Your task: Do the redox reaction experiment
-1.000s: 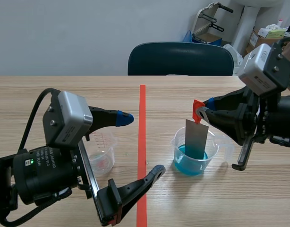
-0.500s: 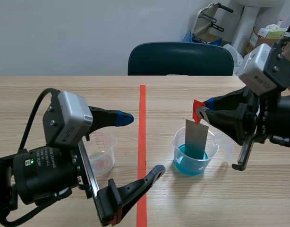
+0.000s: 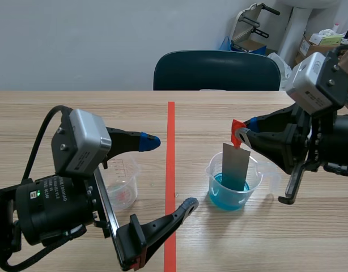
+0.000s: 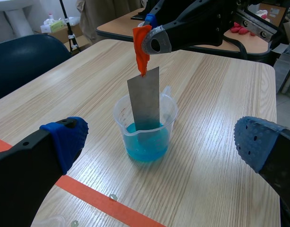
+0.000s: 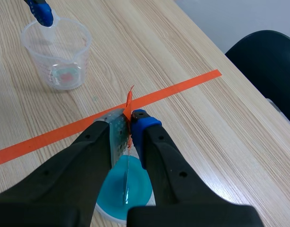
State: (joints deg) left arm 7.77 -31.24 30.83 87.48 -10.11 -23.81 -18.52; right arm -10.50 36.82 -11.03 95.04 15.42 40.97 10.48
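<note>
Metal strip is what I am watching: it hangs close to upright on the right side of the tabletop, its lower end dipped in the blue liquid inside a clear plastic beaker.

Nearest to me, on the left, the left gripper hangs just above the tabletop with its fingers spread wide and nothing between them. One finger lies low and near, by the orange-red tape line. The other reaches farther out, and its blue pad sits over the far rim of a small clear measuring cup. That cup stands on the tabletop left of the tape line, partly hidden behind the left arm, with a pinkish trace at its bottom.

Right of the line and about as near as the cup stands the beaker with the strip. Above it, the right gripper comes in from the right with its fingers closed on the orange-red tab fixed to the strip's top end, so the strip hangs from that pinch. From the right wrist I see the strip edge-on, running down between the fingers into the liquid.

Across the tabletop a dark blue chair is pushed in, and cardboard boxes sit at the far right.
</note>
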